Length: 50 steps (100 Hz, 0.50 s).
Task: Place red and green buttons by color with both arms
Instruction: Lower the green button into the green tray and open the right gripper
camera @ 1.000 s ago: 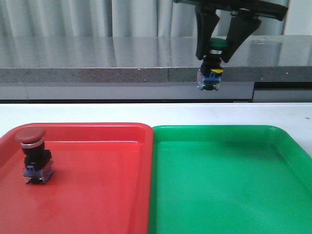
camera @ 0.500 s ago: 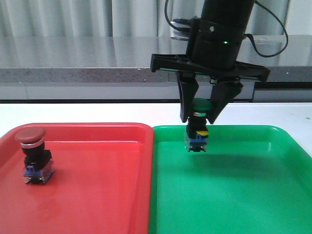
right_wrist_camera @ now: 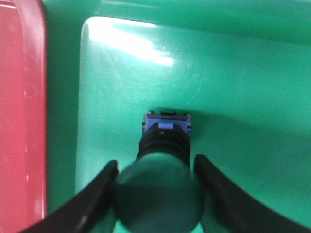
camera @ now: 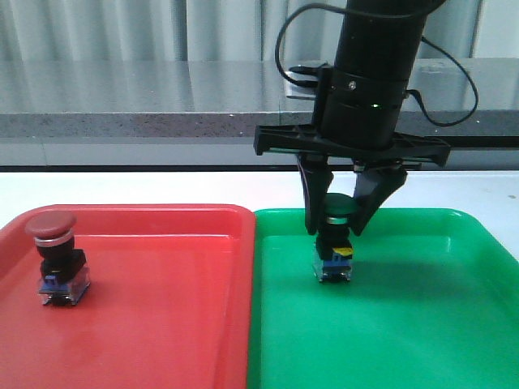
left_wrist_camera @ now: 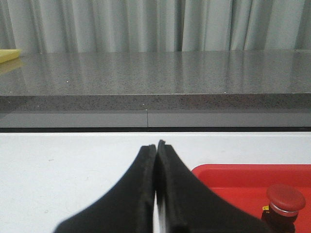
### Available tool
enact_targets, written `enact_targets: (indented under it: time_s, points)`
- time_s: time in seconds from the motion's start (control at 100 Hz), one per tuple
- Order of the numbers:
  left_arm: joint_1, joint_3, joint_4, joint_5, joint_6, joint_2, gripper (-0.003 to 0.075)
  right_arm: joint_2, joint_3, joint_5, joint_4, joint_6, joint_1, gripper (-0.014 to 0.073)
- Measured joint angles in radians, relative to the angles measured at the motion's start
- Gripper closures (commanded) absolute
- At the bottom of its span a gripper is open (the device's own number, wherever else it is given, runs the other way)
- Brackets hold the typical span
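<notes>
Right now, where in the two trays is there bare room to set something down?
The green tray is bare to the right of and in front of the green button, which the right gripper holds at its back left. The red tray is bare from the red button at its left edge across to the shared rim. It is crowded only around the right gripper.

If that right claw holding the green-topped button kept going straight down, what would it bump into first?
Probably the green tray. The right gripper points straight down, shut on the green button, whose base looks at or just above the tray floor, so the button would likely press into it before the fingertips.
</notes>
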State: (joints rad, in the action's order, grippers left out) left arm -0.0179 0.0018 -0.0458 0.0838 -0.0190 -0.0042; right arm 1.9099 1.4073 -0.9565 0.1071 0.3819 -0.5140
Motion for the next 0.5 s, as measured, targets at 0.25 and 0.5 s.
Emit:
enact_targets:
  time_s: [0.25,0.5]
  points:
    - [0.000,0.000,0.000,0.000,0.000,0.000,0.0741,0.010,0.000,0.009,0.000,0.004,0.000,-0.0011]
    - [0.000,0.000,0.000,0.000,0.000,0.000,0.0741,-0.034,0.000,0.007,-0.021,0.004,0.000,0.0004]
